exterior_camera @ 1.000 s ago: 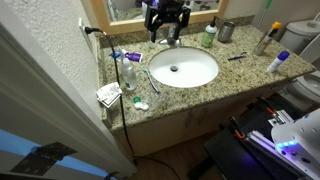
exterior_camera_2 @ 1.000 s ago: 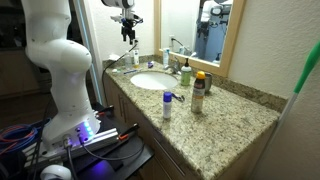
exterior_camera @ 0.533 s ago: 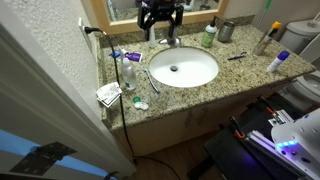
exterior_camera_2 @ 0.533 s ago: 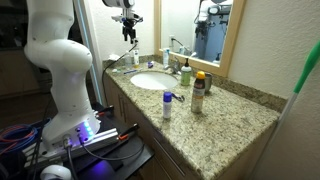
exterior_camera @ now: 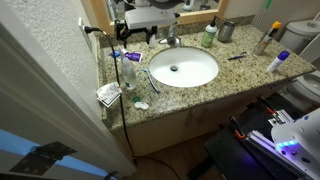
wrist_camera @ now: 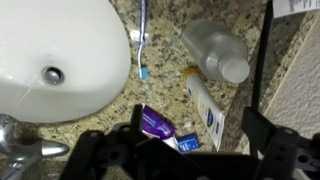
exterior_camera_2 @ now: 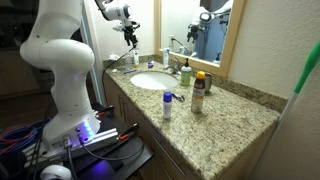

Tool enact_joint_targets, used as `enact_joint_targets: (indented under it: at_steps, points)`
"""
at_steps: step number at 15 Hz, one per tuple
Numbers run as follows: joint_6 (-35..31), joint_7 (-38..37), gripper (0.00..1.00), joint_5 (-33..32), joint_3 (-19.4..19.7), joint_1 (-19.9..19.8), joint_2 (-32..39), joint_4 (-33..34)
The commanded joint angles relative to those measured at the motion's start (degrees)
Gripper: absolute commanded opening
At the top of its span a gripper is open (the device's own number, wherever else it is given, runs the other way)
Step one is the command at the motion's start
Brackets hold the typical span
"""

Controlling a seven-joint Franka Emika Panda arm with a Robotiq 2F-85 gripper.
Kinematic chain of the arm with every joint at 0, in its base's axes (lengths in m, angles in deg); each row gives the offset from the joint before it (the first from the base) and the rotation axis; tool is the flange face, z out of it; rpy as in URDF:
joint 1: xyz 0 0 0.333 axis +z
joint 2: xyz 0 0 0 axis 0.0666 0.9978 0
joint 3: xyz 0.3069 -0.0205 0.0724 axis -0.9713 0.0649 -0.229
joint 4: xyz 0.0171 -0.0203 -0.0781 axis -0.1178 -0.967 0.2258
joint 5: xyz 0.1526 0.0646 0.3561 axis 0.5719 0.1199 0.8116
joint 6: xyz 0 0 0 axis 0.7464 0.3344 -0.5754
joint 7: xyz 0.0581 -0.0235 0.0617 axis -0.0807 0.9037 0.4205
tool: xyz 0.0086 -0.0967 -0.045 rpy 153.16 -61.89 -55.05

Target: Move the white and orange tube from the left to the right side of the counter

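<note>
In an exterior view from above, the arm's fingers [exterior_camera: 135, 36] hang over the wall end of the counter [exterior_camera: 230, 85], behind the oval sink [exterior_camera: 183, 68] and above a blue-and-purple tube [exterior_camera: 128, 57] and a clear bottle [exterior_camera: 128, 76]. A white bottle with a blue cap [exterior_camera: 278, 62] stands at the right end. At this range I cannot tell how the fingers stand, nor pick out the white and orange tube with any certainty.

In an exterior view along the counter [exterior_camera_2: 235, 118], the fingers [exterior_camera_2: 130, 38] point down above the far end, beyond the sink [exterior_camera_2: 150, 80]. The spread is too small to read here.

In the wrist view the fingers [wrist_camera: 100, 158] are spread wide with nothing between them, well above the granite. The white and orange tube [wrist_camera: 203, 100] stands upright on the counter [wrist_camera: 170, 28], its orange tip down. It sits just beside the clear bottle [wrist_camera: 218, 50] and close to the blue-and-purple tube [wrist_camera: 160, 125], between the sink [wrist_camera: 70, 40] and a black cable [wrist_camera: 262, 60].
</note>
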Motion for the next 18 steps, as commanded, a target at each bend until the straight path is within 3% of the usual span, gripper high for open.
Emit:
enact_joint_targets:
  at_steps: [1, 5, 11, 18]
  points:
    - [-0.6, -1.2, 1.0, -1.0, 2.0, 2.1, 1.6, 2.1]
    - [-0.6, -1.8, 1.0, -1.2, 2.5, 2.8, 2.6, 3.2]
    - [-8.8, -2.5, 1.0, -1.5, 4.2, 2.8, 7.0, 5.3]
    - [-13.2, -1.7, 1.0, -0.2, 5.2, 3.3, 10.9, 6.7]
